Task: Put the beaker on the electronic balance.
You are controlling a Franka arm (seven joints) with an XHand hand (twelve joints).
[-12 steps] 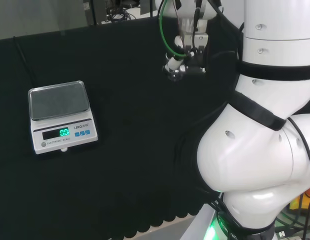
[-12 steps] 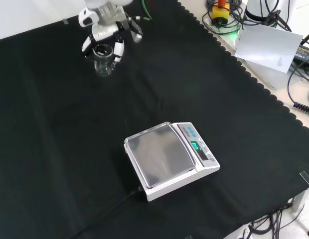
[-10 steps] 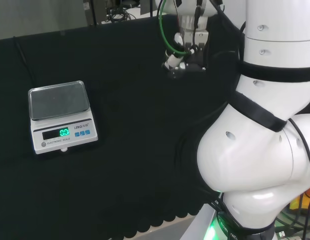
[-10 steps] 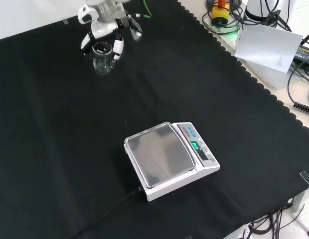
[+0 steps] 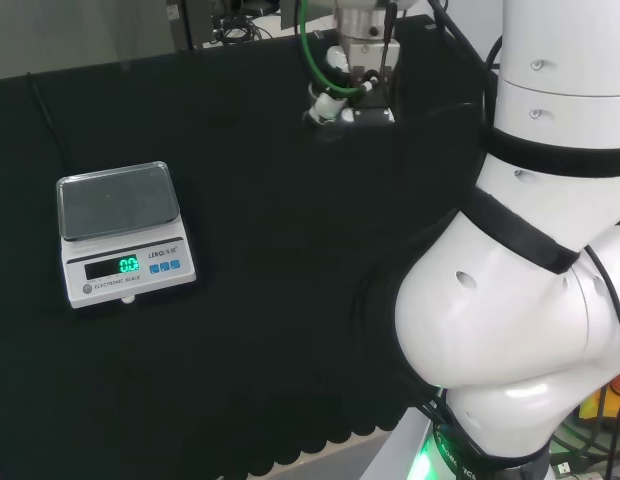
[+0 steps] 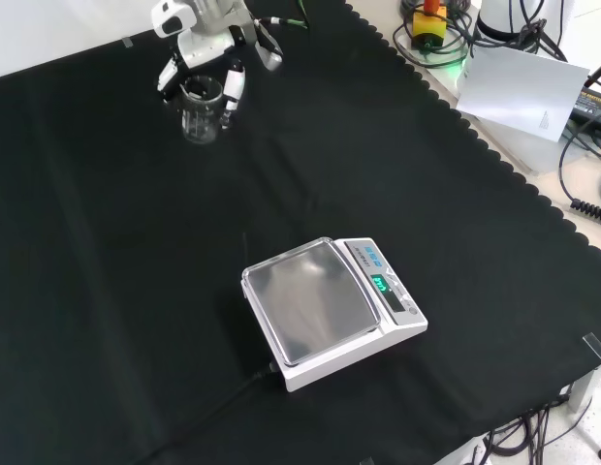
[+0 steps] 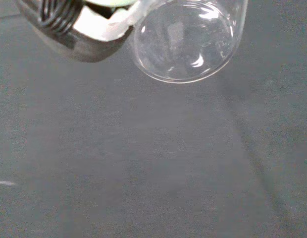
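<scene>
Clear glass marks the beaker (image 6: 201,112), which the front view shows at the far end of the black cloth (image 6: 107,291), its rim ringed by the hand (image 6: 205,58); the fingers (image 6: 233,89) curl down round the upper wall, so the hand appears to have hold of it, though whether the base has left the cloth I cannot tell; the wrist view looks at the round glass bottom (image 7: 185,42) with plain cloth beyond. The electronic balance (image 6: 332,310) sits well apart, nearer the camera, its steel pan (image 6: 310,300) bare. The step in hand seems to be the carry; done well, the beaker stays upright, travels clear of the cloth, arrives over the pan's middle, and is lowered until its base rests flat before the fingers let go.
</scene>
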